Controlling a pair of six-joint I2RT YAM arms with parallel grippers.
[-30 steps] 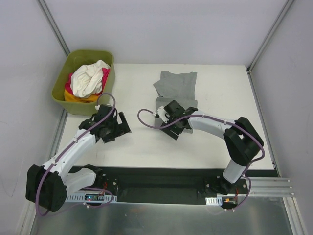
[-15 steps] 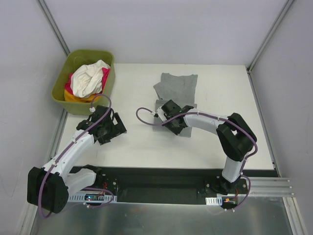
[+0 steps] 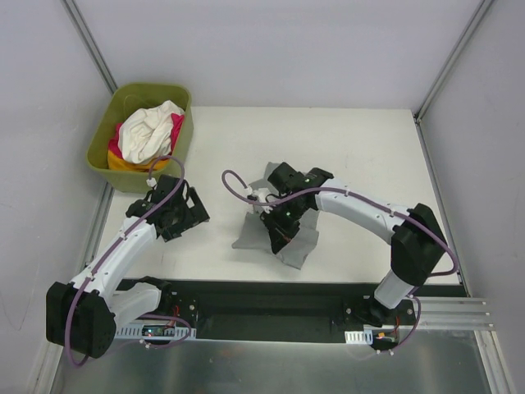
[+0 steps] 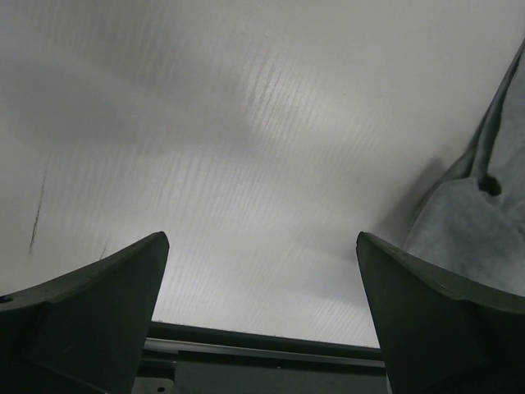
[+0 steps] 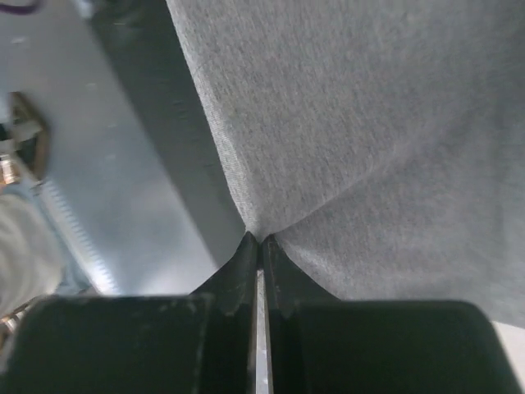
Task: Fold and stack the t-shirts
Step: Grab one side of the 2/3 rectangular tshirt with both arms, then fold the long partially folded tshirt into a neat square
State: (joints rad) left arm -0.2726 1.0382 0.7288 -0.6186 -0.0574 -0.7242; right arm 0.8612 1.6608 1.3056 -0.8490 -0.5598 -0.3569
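I pinch the grey shirt (image 3: 244,238) tight in my right hand (image 5: 261,240).
Its arm (image 3: 353,205) hides the shirt's middle; my left hand (image 4: 261,246) is spread wide.

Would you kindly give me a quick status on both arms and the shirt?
Left tool open, empty, over table. Right tool shut on grey shirt, cloth bunched. Other shirts in green tub; nothing in the way.
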